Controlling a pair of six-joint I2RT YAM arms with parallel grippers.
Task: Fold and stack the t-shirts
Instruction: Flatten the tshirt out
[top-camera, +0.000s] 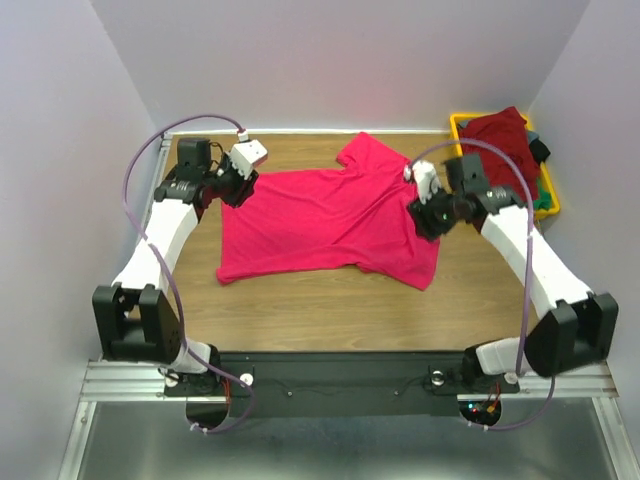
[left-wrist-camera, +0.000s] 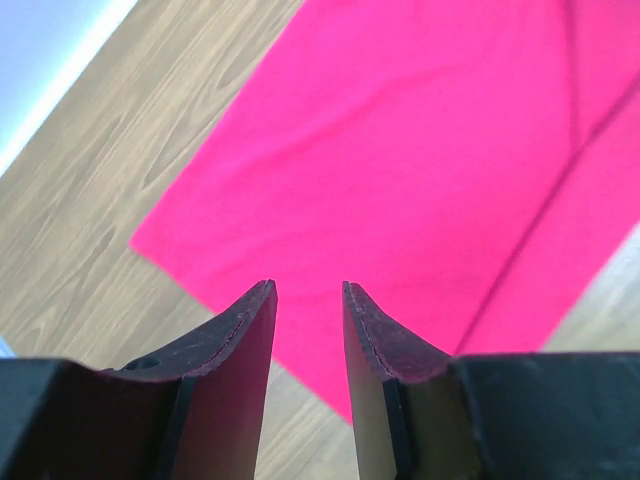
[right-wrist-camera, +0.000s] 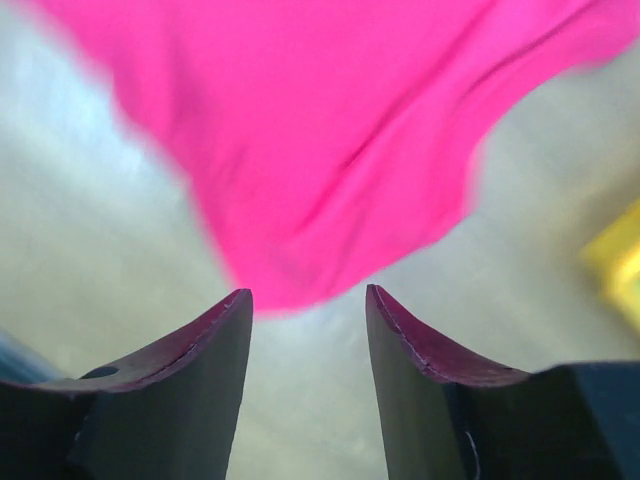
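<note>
Hovering open-jawed at the spread crimson shirt (top-camera: 330, 220), gripping nothing.
Left gripper (left-wrist-camera: 305, 292): jaws apart, just short of the shirt's edge. Right gripper (right-wrist-camera: 308, 296): the same, with a rounded flap just ahead. Best to pinch matching corners, lift together and lay flat without bunching. Beyond the right gripper, a yellow bin (top-camera: 458, 122) heaped with a maroon shirt (top-camera: 503, 135) and dark cloth (top-camera: 540, 150).

Both arms come up off their bases and bend inward at the elbow, so the tools point toward each other across the middle. The left arm (top-camera: 165, 235) kinks at the far left corner, and the left gripper (top-camera: 235, 188) tips down and to the right with its fingers (left-wrist-camera: 240, 345) parted a bit. The right arm (top-camera: 520, 245) mirrors it. The right gripper (top-camera: 425, 215) aims down-left, its fingers (right-wrist-camera: 195, 355) slightly wider apart.
</note>
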